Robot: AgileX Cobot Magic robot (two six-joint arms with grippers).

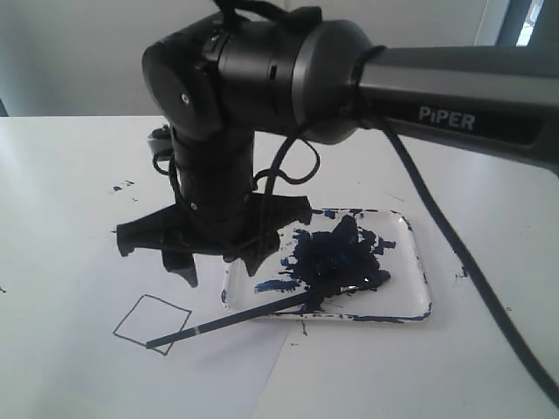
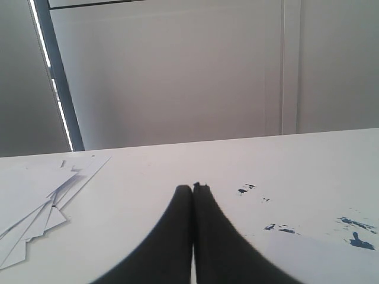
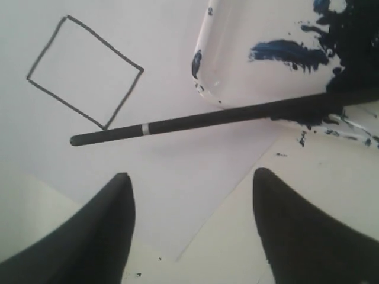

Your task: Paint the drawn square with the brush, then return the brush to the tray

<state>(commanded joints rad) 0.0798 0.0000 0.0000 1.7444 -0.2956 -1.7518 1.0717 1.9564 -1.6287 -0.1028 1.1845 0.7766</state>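
Note:
The drawn square is a tilted pen outline on white paper, bare white inside. The brush lies with its tip in the dark paint blob of the tray. Its handle sticks out over the tray's rim, and its end lies by the square's near corner. My right gripper hangs open above the tray's left edge and the brush handle, holding nothing. In the left wrist view my left gripper is shut and empty, well above the table.
The right arm crosses the scene from the right, with a cable hanging over the table. Paint specks mark the table. A fanned stack of paper sheets lies beyond the left gripper.

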